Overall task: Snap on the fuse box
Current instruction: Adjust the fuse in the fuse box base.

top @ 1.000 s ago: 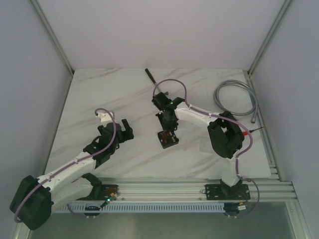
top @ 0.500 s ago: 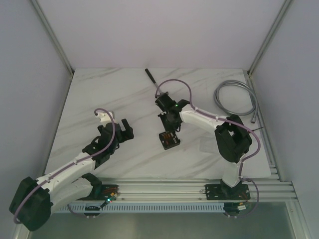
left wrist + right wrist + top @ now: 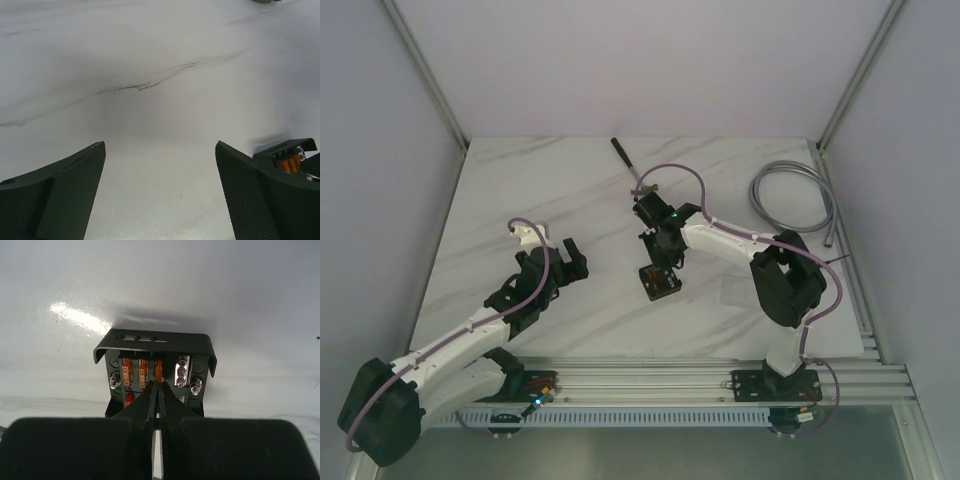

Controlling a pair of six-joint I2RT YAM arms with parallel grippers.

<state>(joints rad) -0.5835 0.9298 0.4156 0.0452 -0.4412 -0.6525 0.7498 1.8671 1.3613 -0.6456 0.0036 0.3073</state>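
You are working in a robotics lab test cell. The white marble-patterned surface (image 3: pixel 570 190) is boxed in by plain pale walls (image 3: pixel 640 70) and silver aluminium frame posts (image 3: pixel 425 75). A white-and-black left arm (image 3: pixel 450 345) and right arm (image 3: pixel 720 232) are bolted to a slotted aluminium rail (image 3: pixel 650 378) at its near edge. A coiled grey cable (image 3: pixel 756 190) lies on the surface near the right wall.

One fuse box (image 3: pixel 155 342), one left pincer (image 3: pixel 160 147), one right pincer (image 3: pixel 159 386), one grey cable (image 3: pixel 792 195), one black rod (image 3: pixel 623 153)
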